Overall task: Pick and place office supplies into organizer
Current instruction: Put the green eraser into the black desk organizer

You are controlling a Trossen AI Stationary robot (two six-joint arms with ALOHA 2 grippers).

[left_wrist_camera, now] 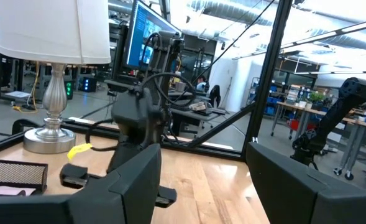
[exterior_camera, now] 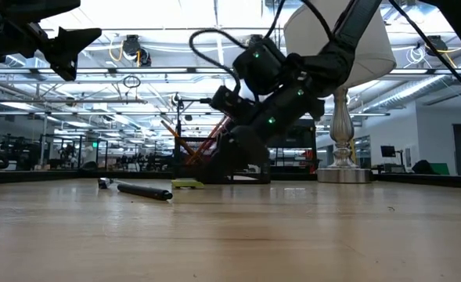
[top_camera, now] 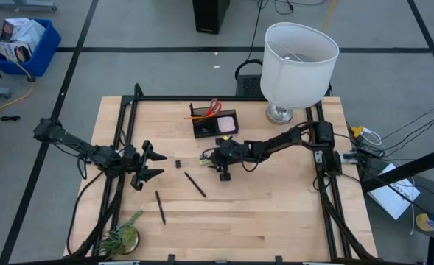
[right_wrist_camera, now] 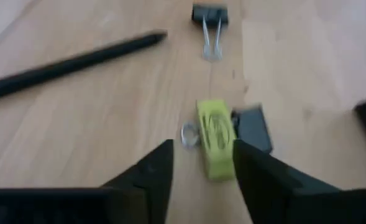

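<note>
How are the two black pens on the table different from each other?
The pen nearer the organizer lies slanted, close to the right gripper; the pen nearer the plant lies almost straight up and down in the high view. The first lies toward the middle of the table; the second lies nearer the left gripper. Both are thin, black and lie flat on the wood.

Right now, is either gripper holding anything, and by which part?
Nothing is held. The right gripper stands open around the yellow-green eraser on the table; the left gripper is open and empty.
</note>
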